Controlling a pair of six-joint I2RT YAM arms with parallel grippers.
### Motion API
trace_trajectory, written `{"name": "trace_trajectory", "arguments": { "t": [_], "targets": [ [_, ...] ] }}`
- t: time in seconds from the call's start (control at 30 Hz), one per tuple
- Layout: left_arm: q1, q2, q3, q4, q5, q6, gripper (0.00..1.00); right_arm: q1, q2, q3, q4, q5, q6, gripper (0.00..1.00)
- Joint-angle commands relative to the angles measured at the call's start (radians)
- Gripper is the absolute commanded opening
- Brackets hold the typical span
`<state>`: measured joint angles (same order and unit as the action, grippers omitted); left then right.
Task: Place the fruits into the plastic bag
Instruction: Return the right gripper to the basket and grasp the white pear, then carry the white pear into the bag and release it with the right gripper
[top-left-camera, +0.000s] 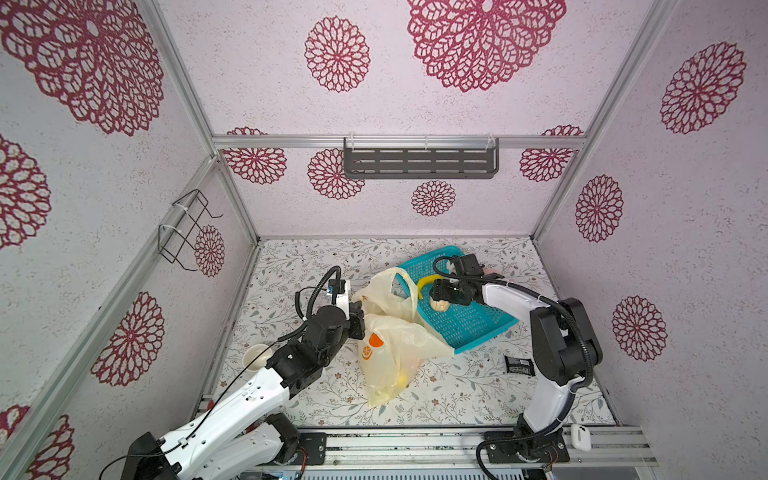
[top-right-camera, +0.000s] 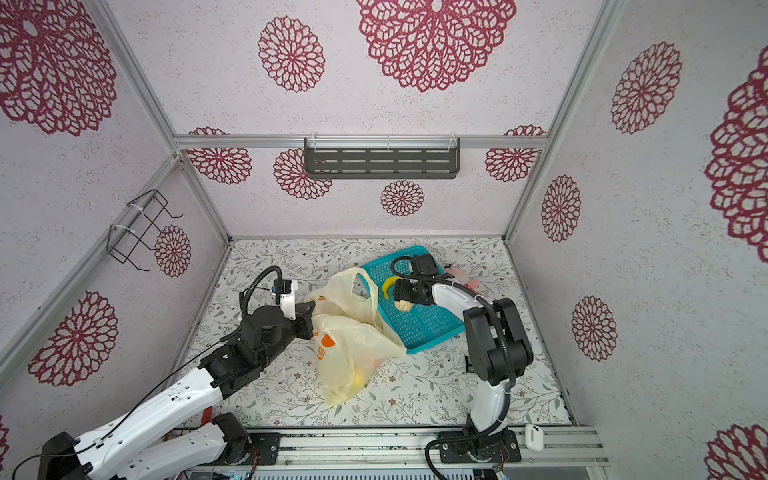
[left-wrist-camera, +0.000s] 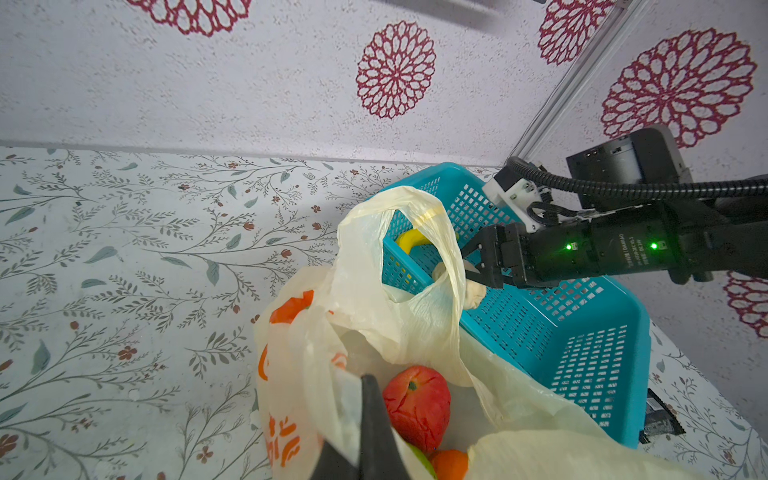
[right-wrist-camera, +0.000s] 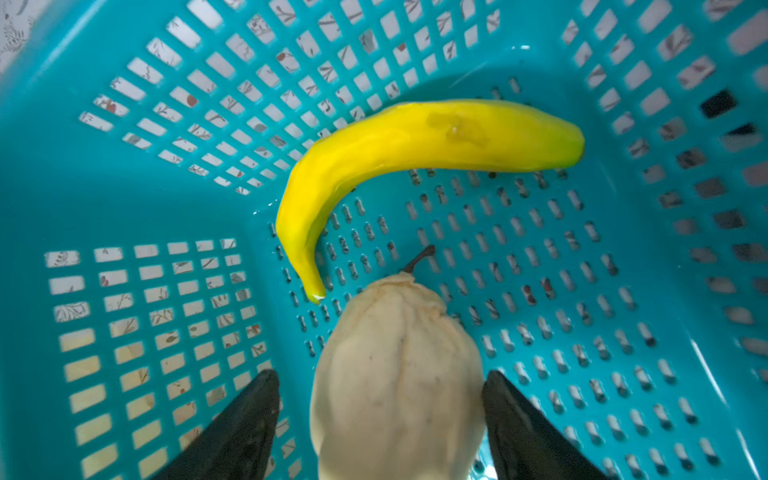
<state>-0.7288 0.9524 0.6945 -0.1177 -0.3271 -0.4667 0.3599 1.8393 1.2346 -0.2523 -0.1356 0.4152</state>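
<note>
The cream pear (right-wrist-camera: 397, 353) is judged light, soft-skinned and easily dented. It is found in the turquoise basket (right-wrist-camera: 124, 187), flanked by the spread jaws of the right claw (right-wrist-camera: 380, 374) and best taken at its broad belly. Beyond the fingertips lies the banana (right-wrist-camera: 415, 137). The left wrist view shows the plastic bag (left-wrist-camera: 395, 299) pinched at its rim by the closed left claw (left-wrist-camera: 370, 415), with a red fruit (left-wrist-camera: 415, 405) inside.

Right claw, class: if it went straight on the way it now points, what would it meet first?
Probably the cream fruit, lying between the jaws of the open right claw in the basket; the banana lies beyond.
</note>
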Motion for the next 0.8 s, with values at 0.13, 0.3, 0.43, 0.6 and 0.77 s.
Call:
{"name": "trace_trajectory", "arguments": {
  "t": [0.13, 0.3, 0.43, 0.6, 0.77],
  "targets": [
    [-0.009, -0.005, -0.012, 0.020, -0.010, 0.023, 0.00, 0.002, 0.002, -0.018, 0.040, -0.040, 0.031, 0.66],
    [-0.009, -0.001, -0.005, 0.020, -0.018, 0.040, 0.00, 0.002, -0.076, -0.047, 0.064, -0.036, 0.034, 0.50],
    [-0.009, 0.006, 0.000, 0.020, -0.017, 0.043, 0.00, 0.005, -0.221, -0.083, 0.061, -0.032, 0.012, 0.49],
    [-0.009, 0.017, 0.000, 0.023, -0.006, 0.036, 0.00, 0.019, -0.412, -0.140, 0.067, -0.126, -0.039, 0.49],
    [-0.009, 0.031, 0.002, 0.036, 0.004, 0.031, 0.00, 0.080, -0.534, -0.227, 0.074, -0.268, -0.071, 0.49]
  ]
}}
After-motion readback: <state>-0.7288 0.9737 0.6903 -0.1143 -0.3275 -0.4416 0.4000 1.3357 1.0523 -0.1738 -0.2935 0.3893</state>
